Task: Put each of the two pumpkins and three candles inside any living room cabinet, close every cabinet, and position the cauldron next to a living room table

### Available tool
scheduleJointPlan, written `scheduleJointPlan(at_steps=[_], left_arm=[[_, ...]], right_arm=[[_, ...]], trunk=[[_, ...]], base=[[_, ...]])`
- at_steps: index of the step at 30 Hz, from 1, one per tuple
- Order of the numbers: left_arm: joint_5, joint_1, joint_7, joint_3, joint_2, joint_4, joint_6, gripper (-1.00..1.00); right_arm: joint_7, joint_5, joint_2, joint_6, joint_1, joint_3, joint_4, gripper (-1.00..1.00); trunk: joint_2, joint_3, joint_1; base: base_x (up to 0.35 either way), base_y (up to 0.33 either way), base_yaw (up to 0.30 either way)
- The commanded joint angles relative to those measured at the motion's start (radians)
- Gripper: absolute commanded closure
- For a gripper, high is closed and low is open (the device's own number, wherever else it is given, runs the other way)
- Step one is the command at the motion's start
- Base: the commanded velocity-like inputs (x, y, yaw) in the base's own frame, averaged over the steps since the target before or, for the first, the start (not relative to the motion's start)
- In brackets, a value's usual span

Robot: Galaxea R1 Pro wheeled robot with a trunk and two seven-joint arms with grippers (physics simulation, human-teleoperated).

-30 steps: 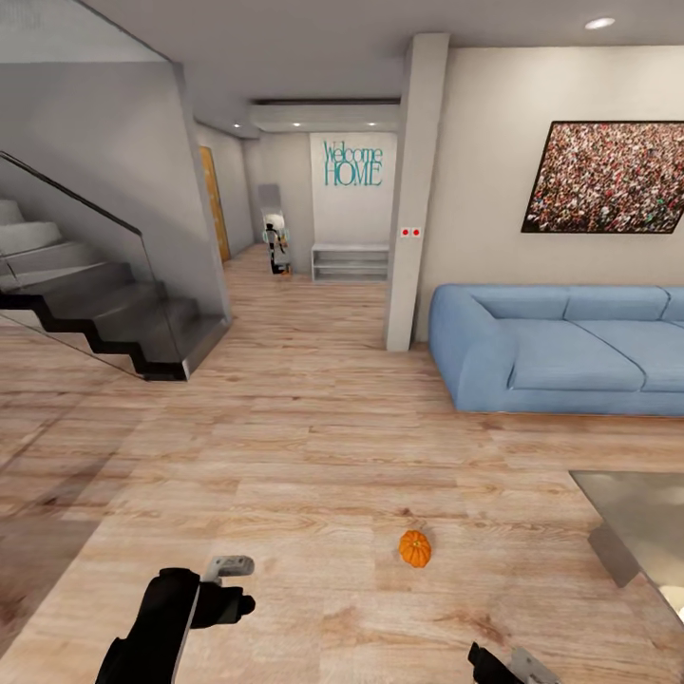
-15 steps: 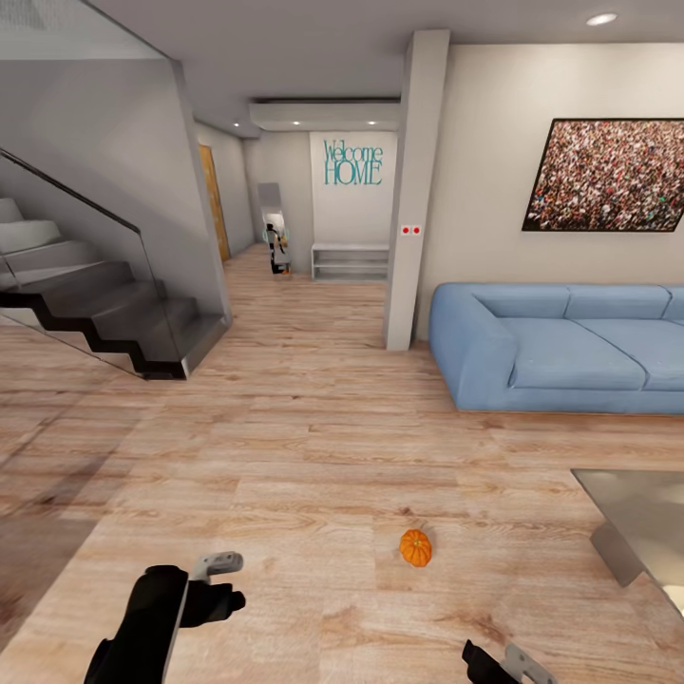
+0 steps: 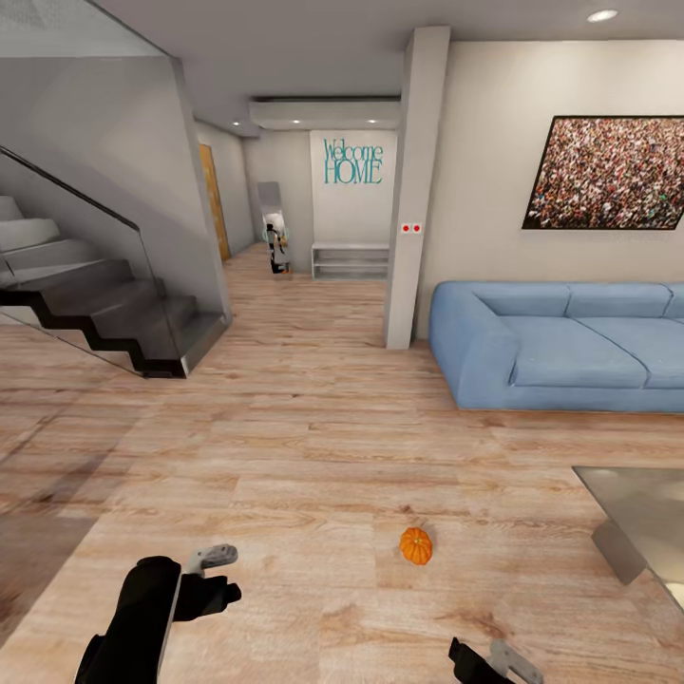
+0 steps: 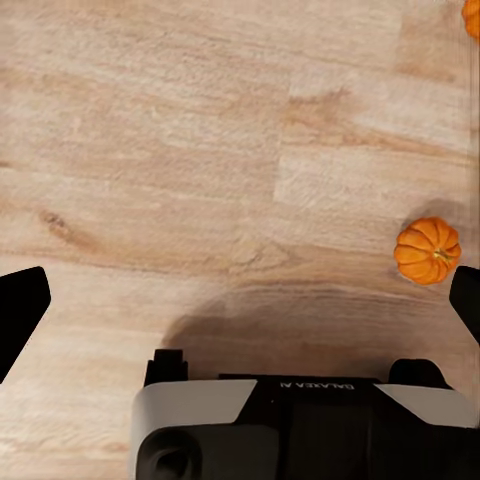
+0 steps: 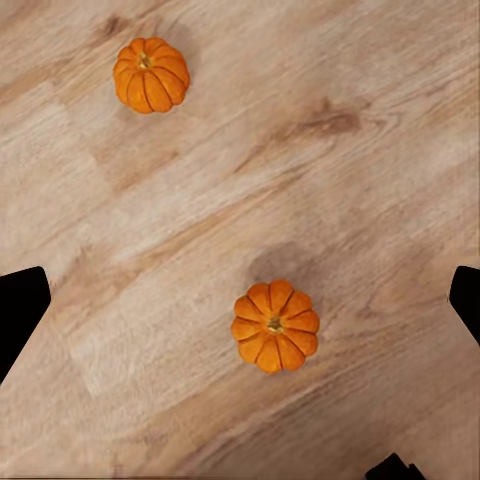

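One orange ribbed pumpkin [image 3: 415, 545] lies on the wooden floor ahead of me, between my two arms. The right wrist view looks straight down on two pumpkins: one [image 5: 275, 325] close beneath my open right gripper [image 5: 240, 310], a second [image 5: 151, 75] farther off. In the left wrist view a pumpkin [image 4: 428, 250] sits beside one fingertip of my open left gripper [image 4: 240, 310], and another pumpkin [image 4: 472, 15] peeks in at the corner. In the head view the left gripper [image 3: 228, 573] hovers low at the left and the right gripper [image 3: 489, 660] at the lower edge. A corner of the glossy table [image 3: 646, 522] shows at the right.
A blue sofa [image 3: 570, 347] stands against the right wall behind the table. A grey pillar [image 3: 413, 190] rises at the centre, with a hallway and a low white shelf [image 3: 350, 261] beyond it. Glass-railed stairs [image 3: 95, 304] occupy the left. Wide wooden floor lies between.
Both arms have shifted in the head view: the left gripper moved left, the right gripper slid left. The pumpkin has stayed put.
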Motion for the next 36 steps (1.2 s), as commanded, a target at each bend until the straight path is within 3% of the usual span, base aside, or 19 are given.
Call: scheduleJointPlan(at_steps=[1,19,22,24,29,36], left_arm=[[0.0,0.0,-0.002,0.001,0.0,-0.002,0.002,-1.0],[0.0,0.0,-0.017,0.003,0.0,-0.039,0.017,-1.0],[-0.001,0.0,-0.018,0.004,0.001,-0.079,0.023,-1.0],[-0.002,0.0,-0.018,0.01,0.002,-0.102,0.024,-1.0],[-0.004,0.0,-0.055,0.075,0.002,-0.142,0.027,-1.0],[-0.015,0.0,-0.104,0.079,0.001,-0.148,0.027,-1.0]], right_arm=[[0.0,0.0,0.0,0.001,0.0,0.001,0.0,-1.0],[-0.004,-0.002,0.0,0.053,-0.013,0.005,-0.082,-1.0],[-0.003,-0.003,-0.001,0.052,-0.013,0.007,-0.082,-1.0],[-0.002,-0.003,-0.002,0.053,-0.012,0.007,-0.081,-1.0],[-0.001,-0.003,-0.009,0.054,-0.01,0.007,-0.081,-1.0],[0.0,-0.005,-0.015,0.053,-0.007,0.002,-0.081,-1.0]], trunk=[[-0.007,-0.003,0.004],[-0.133,-0.06,0.073],[-0.154,-0.069,0.084],[-0.168,-0.075,0.092],[-0.203,-0.091,0.111],[-0.252,-0.113,0.138]], base=[[-0.015,0.0,0.0],[-0.001,0.0,0.0],[0.0,0.0,0.0],[0.0,0.0,0.0],[0.0,0.0,0.0],[0.0,0.0,0.0]])
